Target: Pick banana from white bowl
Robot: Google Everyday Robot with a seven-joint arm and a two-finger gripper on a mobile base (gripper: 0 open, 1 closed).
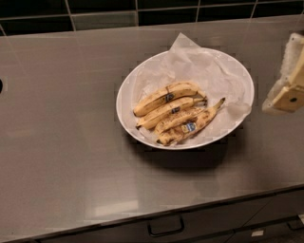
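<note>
Gripper (289,83) found over counter (61,142), just outside white bowl (124,102) rim; wide or narrow, cannot tell. Bananas (173,111) lying on crumpled paper (199,66) inside bowl, well apart from jaws, beyond nearest rim. Advised: clear rim, descend crosswise onto banana nearest jaws, avoid pinching paper.

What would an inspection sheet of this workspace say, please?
Surface: glossy grey counter, bare around the bowl.
Job's things: white bowl lined with crumpled paper; several spotted bananas with stickers lie in it.
Clutter: nothing seen.
Grippers: pincer at the right edge, beside the bowl, clear of the bananas.
Cables: nothing seen.
Surroundings: dark tiled wall behind the counter; drawer handle below its front edge.
</note>
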